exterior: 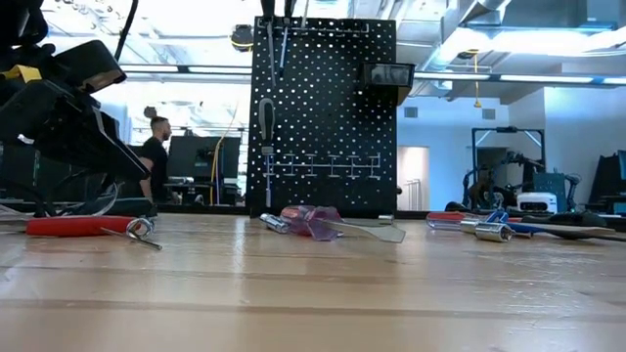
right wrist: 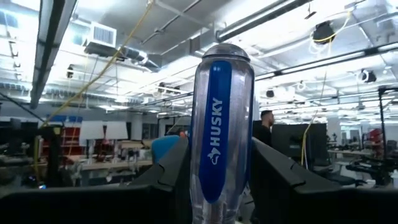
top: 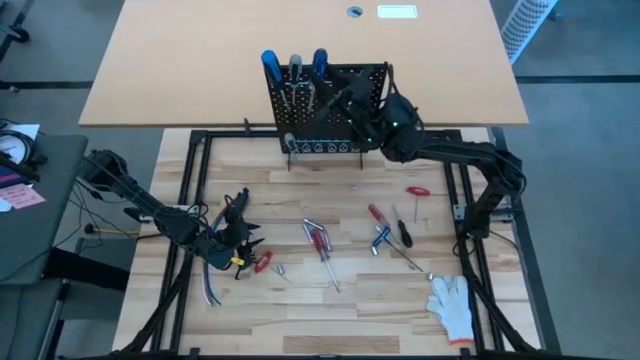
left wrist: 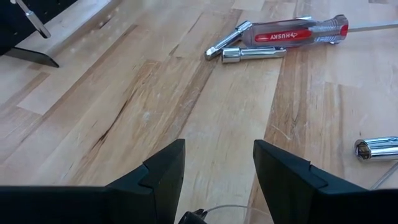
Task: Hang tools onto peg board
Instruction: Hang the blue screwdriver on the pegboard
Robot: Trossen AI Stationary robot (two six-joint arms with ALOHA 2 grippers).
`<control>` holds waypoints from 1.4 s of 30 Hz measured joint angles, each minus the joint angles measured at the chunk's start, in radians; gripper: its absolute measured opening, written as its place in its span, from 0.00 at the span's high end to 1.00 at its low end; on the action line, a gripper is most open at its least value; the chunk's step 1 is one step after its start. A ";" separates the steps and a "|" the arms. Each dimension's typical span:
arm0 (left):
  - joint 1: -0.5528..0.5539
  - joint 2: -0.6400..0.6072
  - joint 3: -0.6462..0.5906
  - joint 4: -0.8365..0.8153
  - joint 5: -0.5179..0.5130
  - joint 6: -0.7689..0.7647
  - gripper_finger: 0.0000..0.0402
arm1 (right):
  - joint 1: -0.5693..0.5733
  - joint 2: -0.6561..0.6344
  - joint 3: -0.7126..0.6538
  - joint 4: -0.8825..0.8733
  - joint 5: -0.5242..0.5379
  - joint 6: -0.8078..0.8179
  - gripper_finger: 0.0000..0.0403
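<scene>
The black peg board point(top: 325, 110) stands upright at the table's far edge, with two screwdrivers point(top: 296, 66) stuck into its top rail and a small bin point(exterior: 388, 73) on it. My right gripper point(top: 352, 100) is raised at the board's right part, shut on a clear, blue-striped screwdriver handle point(right wrist: 219, 112). More tools lie flat on the table: red-handled screwdrivers point(top: 320, 240), a black one point(top: 404, 233). My left gripper point(left wrist: 217, 168) rests low at the table's left, open, with bare wood between its fingers. My right gripper pinches the blue-striped screwdriver's handle between its two fingers point(right wrist: 171, 168), on the handle's lower part point(right wrist: 217, 186). The handle stands upright, its rounded butt end point(right wrist: 225, 53) up, lifted clear of the table. The shaft is hidden below the fingers.
A white glove point(top: 452, 303) lies near the front right. Coloured cables point(top: 213, 282) trail under my left gripper. A red Husky screwdriver point(left wrist: 298, 34), a socket bar point(left wrist: 252, 54) and a loose socket point(left wrist: 376, 148) lie ahead of my left gripper. People stand in the room beyond.
</scene>
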 joint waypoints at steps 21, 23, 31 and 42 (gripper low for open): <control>0.000 0.000 0.000 0.001 -0.014 0.001 0.54 | -0.085 0.072 0.010 0.078 -0.205 0.032 0.68; 0.000 0.000 0.000 0.001 -0.014 0.001 0.54 | -0.088 0.088 0.028 0.081 -0.206 0.031 0.68; 0.000 0.000 0.000 0.000 -0.015 0.001 0.54 | -0.091 0.091 0.093 -0.052 -0.205 0.037 0.68; 0.000 0.000 0.000 0.000 -0.018 0.001 0.54 | -0.078 0.089 0.197 -0.226 -0.215 0.058 0.68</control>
